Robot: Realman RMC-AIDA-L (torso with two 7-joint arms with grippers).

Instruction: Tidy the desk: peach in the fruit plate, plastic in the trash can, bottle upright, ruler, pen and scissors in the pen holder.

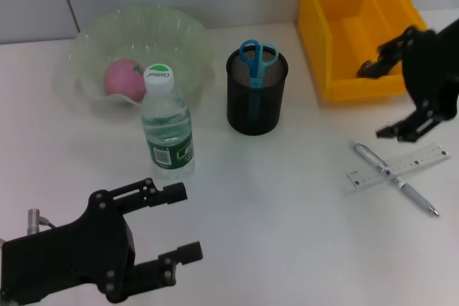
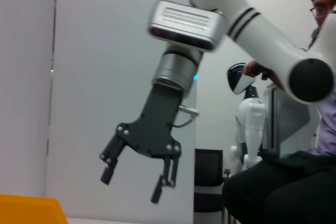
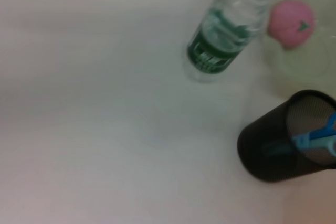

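Observation:
A pink peach (image 1: 124,79) lies in the pale green fruit plate (image 1: 188,39) at the back left. In front of the plate the water bottle (image 1: 166,123) stands upright. Blue scissors (image 1: 257,59) stick out of the black mesh pen holder (image 1: 256,102). On the right, a silver pen (image 1: 396,179) lies crossed over the clear ruler (image 1: 419,159). My right gripper (image 1: 381,98) hangs open just above and behind them, beside the yellow trash can (image 1: 355,23). My left gripper (image 1: 183,223) is open at the front left, empty. Plastic is in view.
The left wrist view shows my right gripper (image 2: 131,187) open in the air, a corner of the yellow bin (image 2: 29,209), and a seated person (image 2: 294,177) beyond the table. The right wrist view shows the bottle (image 3: 220,40), peach (image 3: 291,22) and pen holder (image 3: 286,137).

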